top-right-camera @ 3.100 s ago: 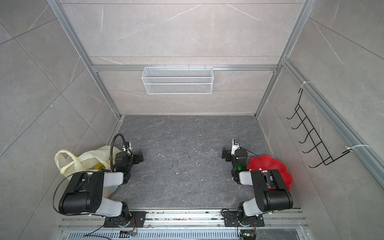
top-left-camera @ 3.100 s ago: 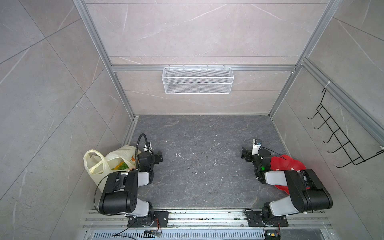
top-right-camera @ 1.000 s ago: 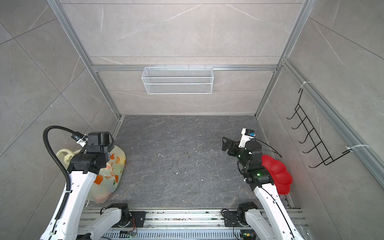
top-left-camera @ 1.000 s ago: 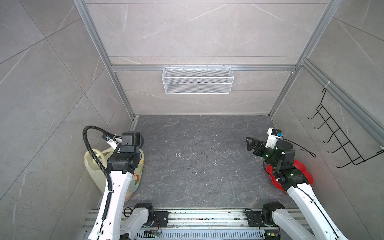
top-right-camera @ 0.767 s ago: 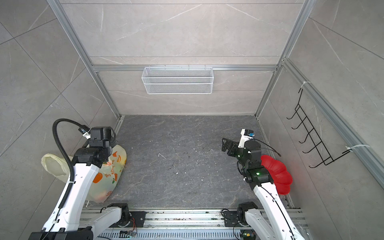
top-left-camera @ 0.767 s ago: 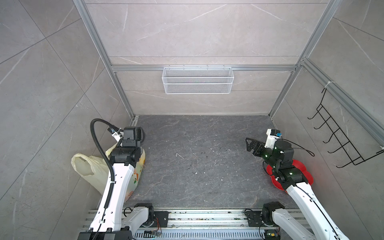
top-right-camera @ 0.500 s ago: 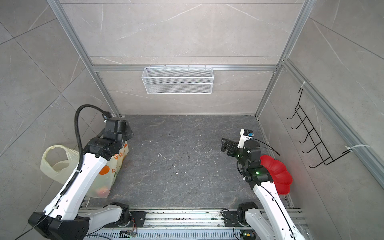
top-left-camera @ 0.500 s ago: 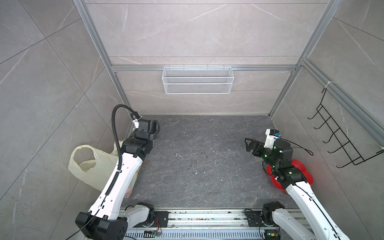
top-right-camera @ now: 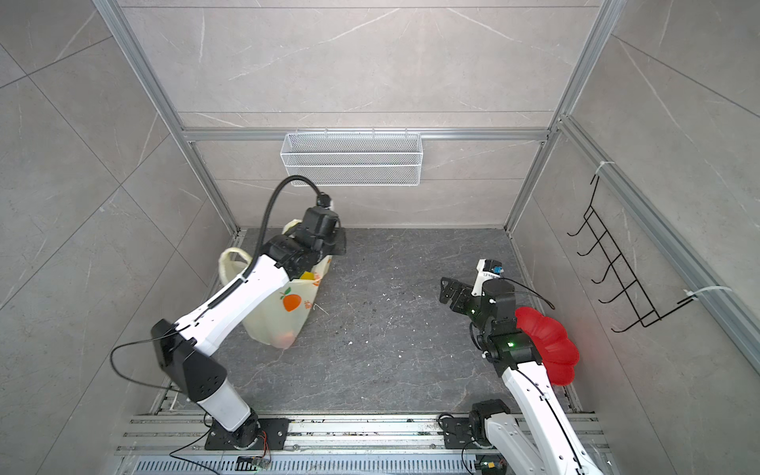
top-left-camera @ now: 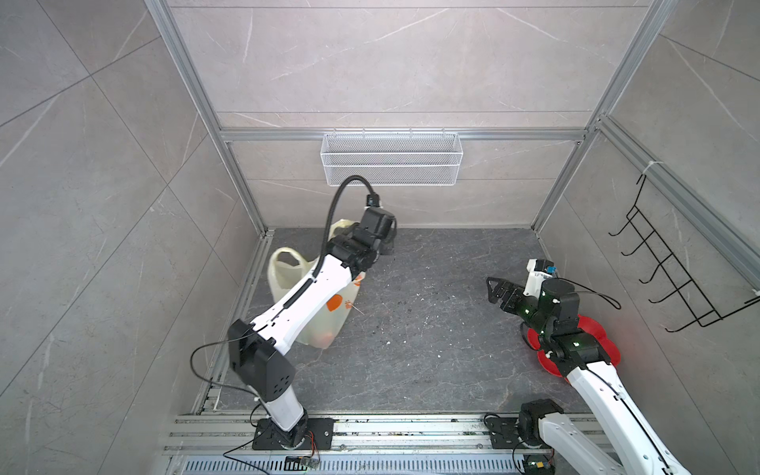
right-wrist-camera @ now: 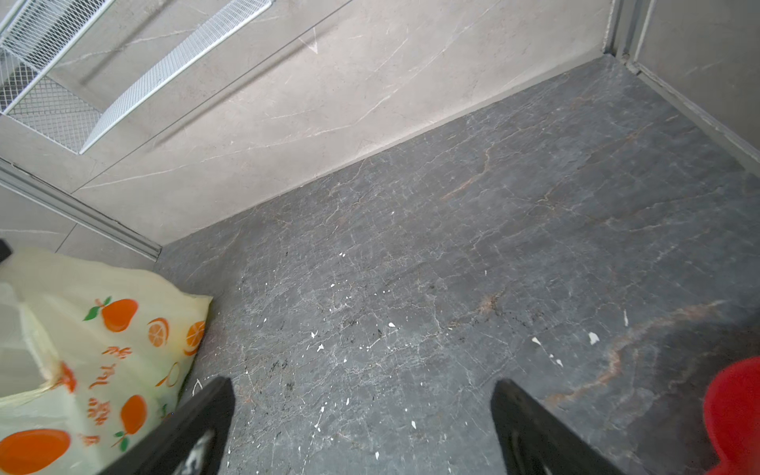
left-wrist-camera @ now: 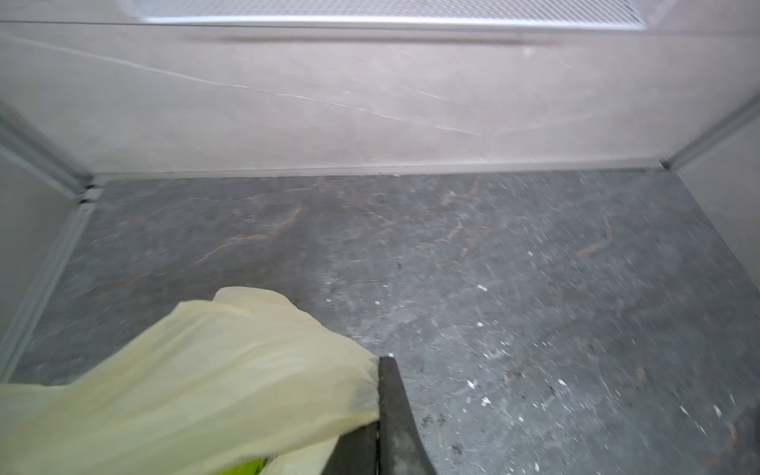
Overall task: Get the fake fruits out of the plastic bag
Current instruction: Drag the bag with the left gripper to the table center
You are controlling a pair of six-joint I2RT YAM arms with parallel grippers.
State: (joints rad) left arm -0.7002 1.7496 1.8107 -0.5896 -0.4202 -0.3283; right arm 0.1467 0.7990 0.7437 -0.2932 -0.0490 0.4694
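Top external views: the left gripper [left-wrist-camera: 380, 370] is clamping the handle of the plastic bag [left-wrist-camera: 197, 370], well apart from the red plate [top-right-camera: 551, 349]; beside that plate the right gripper [top-right-camera: 444, 291] is gaping empty, facing the bag.

Pale-yellow bag [top-right-camera: 273, 325], orange fruit prints [top-right-camera: 291, 303]

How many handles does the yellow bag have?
2. One handle stands free on the left side of the bag. The other is pinched in the shut left gripper, up near the back wall. The arm covers part of the bag.
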